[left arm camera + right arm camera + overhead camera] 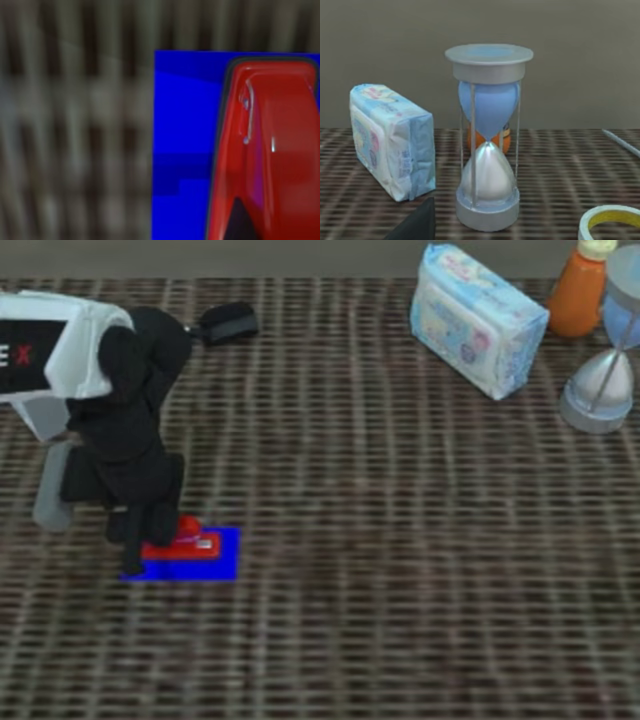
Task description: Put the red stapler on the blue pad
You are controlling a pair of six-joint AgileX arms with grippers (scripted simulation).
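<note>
The red stapler (190,542) lies flat on the blue pad (222,558) at the table's front left, with its silver mark toward the right end. My left gripper (146,548) reaches straight down over the stapler's left end and hides it, still open. In the left wrist view the red stapler (280,150) fills the right of the frame over the blue pad (182,130), and one dark fingertip (239,222) shows over it. My right arm is out of the top view; one of its fingers (422,222) shows wide of centre, open and holding nothing.
A pale blue tissue pack (478,320), an orange bottle (580,290) and a grey-blue hourglass (605,375) stand at the back right. A small black object (228,323) lies at the back left. A yellow tape roll (610,222) sits near the right gripper.
</note>
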